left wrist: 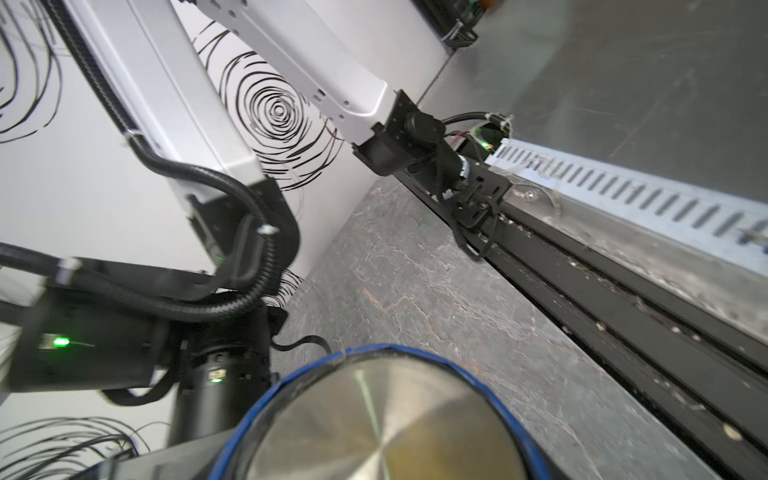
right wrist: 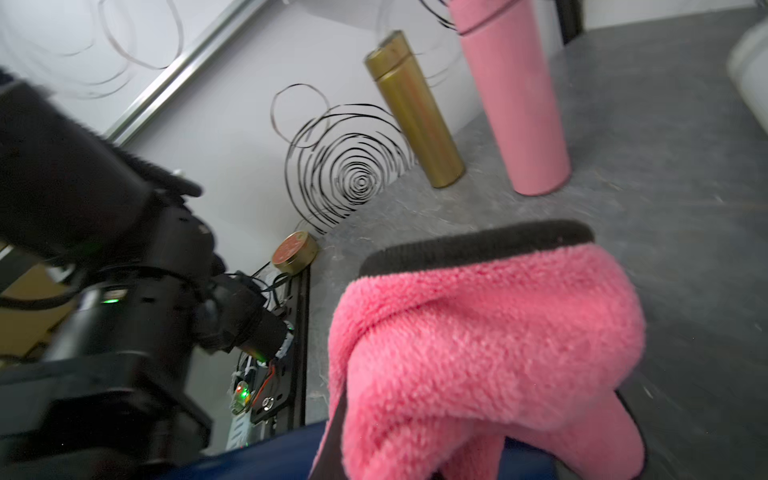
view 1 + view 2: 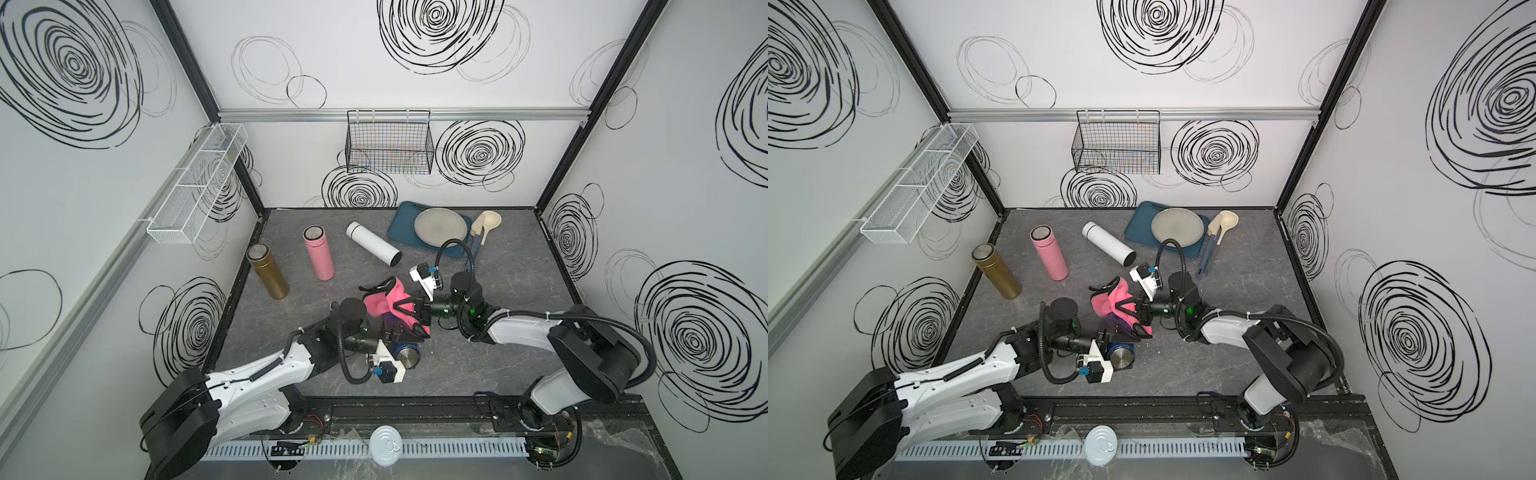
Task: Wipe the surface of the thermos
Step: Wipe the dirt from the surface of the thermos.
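Observation:
A dark blue thermos (image 3: 406, 356) with a steel base is held tilted above the front middle of the table in both top views (image 3: 1122, 358). My left gripper (image 3: 391, 334) is shut on its body. Its round steel base (image 1: 386, 424) fills the bottom of the left wrist view. A pink cloth (image 3: 388, 301) with a black border is draped over the upper part of the thermos. My right gripper (image 3: 409, 311) is shut on that cloth. In the right wrist view the cloth (image 2: 478, 332) hides the fingers and lies on the blue thermos wall (image 2: 270, 457).
A gold thermos (image 3: 268, 272) and a pink thermos (image 3: 318, 257) stand at the left, and a white thermos (image 3: 374, 243) lies behind. A blue tray (image 3: 401, 224) with a plate (image 3: 440, 226) and a spoon (image 3: 486, 224) sits at the back. A tin can (image 3: 385, 445) lies on the front rail.

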Robot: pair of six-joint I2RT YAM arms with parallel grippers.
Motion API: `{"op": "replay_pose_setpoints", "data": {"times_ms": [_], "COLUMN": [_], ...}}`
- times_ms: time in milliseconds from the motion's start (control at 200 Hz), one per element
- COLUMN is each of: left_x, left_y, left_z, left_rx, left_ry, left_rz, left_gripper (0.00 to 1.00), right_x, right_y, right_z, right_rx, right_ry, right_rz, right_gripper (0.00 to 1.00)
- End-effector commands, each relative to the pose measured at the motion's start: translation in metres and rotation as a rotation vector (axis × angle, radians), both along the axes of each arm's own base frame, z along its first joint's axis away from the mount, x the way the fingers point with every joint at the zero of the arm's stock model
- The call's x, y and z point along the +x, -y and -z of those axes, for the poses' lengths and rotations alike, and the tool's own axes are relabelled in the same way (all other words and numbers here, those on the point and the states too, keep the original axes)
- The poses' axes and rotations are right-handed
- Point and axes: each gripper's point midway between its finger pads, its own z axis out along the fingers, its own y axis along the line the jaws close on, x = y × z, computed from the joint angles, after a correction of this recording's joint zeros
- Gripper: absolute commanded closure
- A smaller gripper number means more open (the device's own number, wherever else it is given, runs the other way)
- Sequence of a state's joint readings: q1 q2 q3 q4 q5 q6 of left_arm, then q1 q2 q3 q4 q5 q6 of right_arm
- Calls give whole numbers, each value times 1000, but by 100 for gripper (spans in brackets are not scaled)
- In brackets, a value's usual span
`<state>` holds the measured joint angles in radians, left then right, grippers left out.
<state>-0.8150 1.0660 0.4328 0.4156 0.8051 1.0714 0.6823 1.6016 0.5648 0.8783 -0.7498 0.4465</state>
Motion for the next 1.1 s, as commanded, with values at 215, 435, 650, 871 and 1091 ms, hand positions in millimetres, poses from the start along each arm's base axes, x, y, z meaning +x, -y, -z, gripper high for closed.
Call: {"op": "replay_pose_setpoints", "data": {"times_ms": [215,435,650,871,1091], "left_x": [36,55,91,121,139], "left_y": [1,-12,-17,-28,-19], "left_z": [-115,-144,-147,-158,-157], "left_rx": [-488,-679,-733,-835,-841], "left_ry": [-145,-407,-687,-872,-986], "left_rz": [-265,-407,-573,-805,-940], "left_gripper": [100,100,100,100,100], "right_x": [12,2,3,-19,-36], "right_y": [21,38,47,44,41], "right_z": [-49,-74,-27,-81,-103], "right_rx": [138,147,106,108,143], "right_ry": [22,149,55,254,347], "right_rz": [116,276,330,347,345], "right_gripper": [100,100,100,100,100]}}
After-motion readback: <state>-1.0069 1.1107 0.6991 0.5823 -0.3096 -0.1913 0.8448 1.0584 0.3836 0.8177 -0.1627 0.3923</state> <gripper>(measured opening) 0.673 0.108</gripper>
